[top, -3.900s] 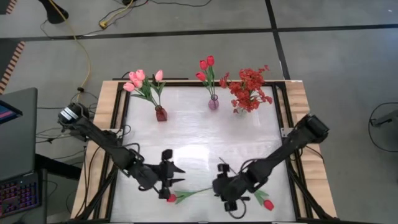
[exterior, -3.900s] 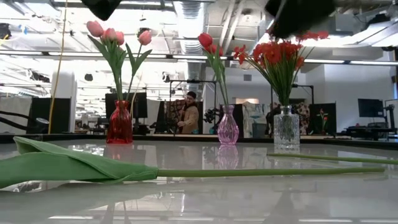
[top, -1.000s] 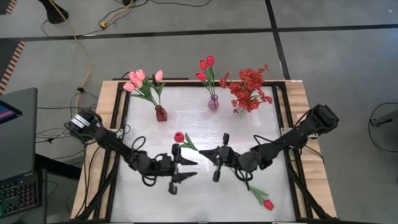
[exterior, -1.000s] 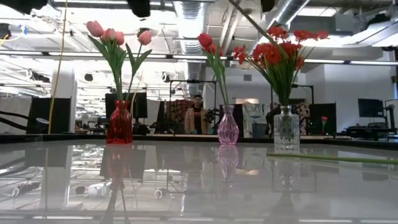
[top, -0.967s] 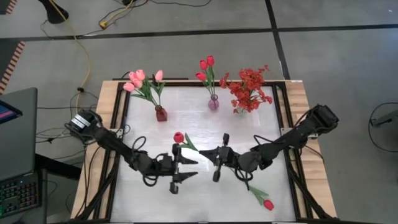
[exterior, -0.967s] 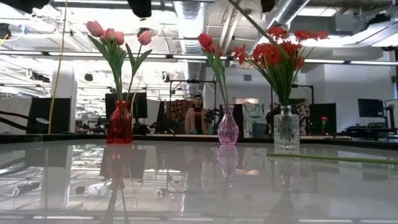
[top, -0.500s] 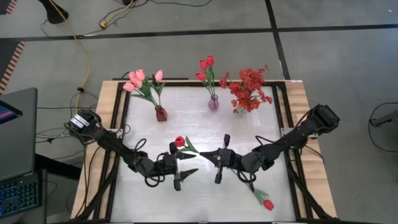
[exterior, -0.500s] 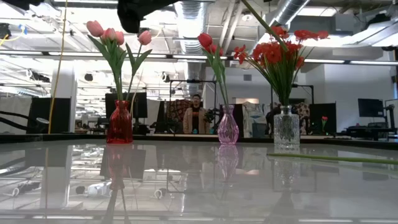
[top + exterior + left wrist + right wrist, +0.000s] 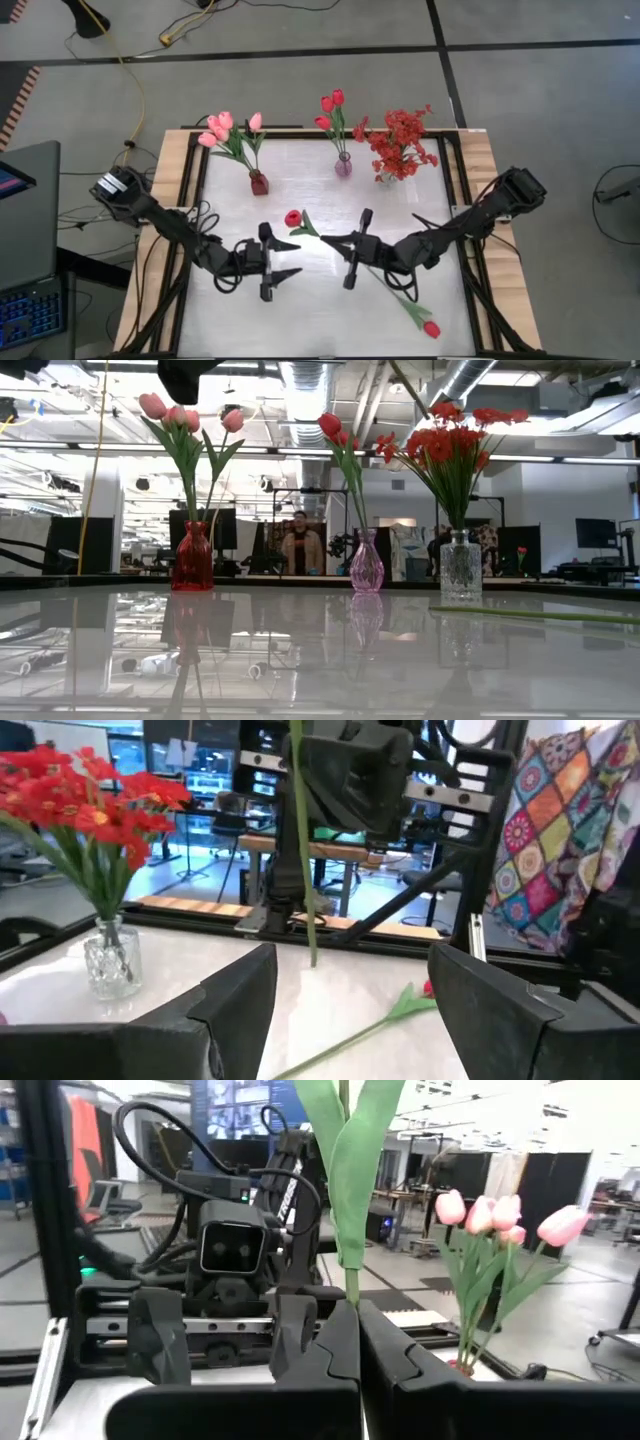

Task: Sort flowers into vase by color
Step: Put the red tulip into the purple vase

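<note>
Now the right gripper (image 9: 352,247) pinches a red tulip (image 9: 293,218) by its stem at table centre, while the left gripper (image 9: 280,258), just left, stands open and empty.

Bright overhead light glares off the table (image 9: 320,660).

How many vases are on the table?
3, in a row along the far edge: a red vase with pink tulips, a pink vase with red tulips, a clear vase with red blossoms.
</note>
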`<state>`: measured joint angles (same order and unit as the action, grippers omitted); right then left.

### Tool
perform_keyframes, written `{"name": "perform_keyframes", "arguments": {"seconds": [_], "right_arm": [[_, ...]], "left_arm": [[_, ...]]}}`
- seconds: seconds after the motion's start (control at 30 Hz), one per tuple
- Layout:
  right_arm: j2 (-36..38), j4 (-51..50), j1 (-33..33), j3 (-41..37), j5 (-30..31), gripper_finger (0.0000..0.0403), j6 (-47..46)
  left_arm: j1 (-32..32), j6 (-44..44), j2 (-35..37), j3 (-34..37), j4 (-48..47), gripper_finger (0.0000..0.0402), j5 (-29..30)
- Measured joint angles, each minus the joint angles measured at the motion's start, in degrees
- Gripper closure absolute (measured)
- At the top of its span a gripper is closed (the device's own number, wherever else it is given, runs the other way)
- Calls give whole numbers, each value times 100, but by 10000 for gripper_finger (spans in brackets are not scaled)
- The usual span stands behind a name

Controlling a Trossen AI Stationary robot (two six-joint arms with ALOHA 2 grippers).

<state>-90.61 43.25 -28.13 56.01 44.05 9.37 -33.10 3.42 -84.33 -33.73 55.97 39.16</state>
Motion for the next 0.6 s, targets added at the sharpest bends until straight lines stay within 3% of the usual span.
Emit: {"name": "perform_keyframes", "arguments": {"seconds": [0.27,0.6], "right_arm": [[0,17,260,2,-77,386,-187],[0,54,259,2,-281,386,-197]], "left_arm": [[81,369,355,465,71,152,-131],[85,655,365,491,113,152,-129]]}}
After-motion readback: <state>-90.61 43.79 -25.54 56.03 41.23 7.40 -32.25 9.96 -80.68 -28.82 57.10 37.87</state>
